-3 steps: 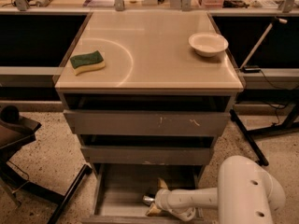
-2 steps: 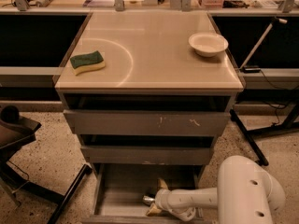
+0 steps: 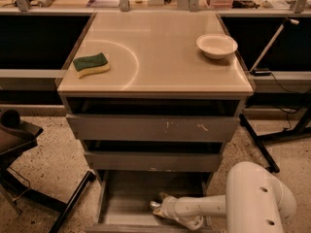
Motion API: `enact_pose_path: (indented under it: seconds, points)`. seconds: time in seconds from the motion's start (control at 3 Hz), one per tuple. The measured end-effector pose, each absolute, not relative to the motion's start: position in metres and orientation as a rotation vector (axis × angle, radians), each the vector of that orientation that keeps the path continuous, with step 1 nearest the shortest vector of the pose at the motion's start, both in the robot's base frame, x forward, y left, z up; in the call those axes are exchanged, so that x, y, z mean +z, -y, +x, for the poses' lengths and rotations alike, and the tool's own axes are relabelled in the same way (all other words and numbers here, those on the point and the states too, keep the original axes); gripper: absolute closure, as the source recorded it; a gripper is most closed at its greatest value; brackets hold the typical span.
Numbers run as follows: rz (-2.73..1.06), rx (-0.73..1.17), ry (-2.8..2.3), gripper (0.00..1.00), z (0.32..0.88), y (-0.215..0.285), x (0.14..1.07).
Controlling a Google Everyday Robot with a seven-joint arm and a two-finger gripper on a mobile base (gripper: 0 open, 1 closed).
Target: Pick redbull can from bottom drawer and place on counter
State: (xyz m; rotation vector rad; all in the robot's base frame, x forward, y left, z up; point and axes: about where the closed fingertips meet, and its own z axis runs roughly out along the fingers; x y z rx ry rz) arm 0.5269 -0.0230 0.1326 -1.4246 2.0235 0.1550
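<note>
The tool (image 3: 164,208) is low down inside the open bottom drawer (image 3: 127,198), at the end of a white arm (image 3: 204,208). The can (image 3: 155,206) sits in the drawer, right at the tool's tip. I cannot tell if the tool is open or closed, or if it grips the can. High above the tool is the bench (image 3: 160,47), with a sponge (image 3: 91,64) and a bowl (image 3: 216,45).
</note>
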Motion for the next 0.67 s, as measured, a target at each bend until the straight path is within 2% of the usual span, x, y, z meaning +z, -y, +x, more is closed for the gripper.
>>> enact_pose_path:
  seconds: [0.67]
  points:
    - [-1.424,0.155,-2.023,0.89,0.5269,0.0229,0.1326]
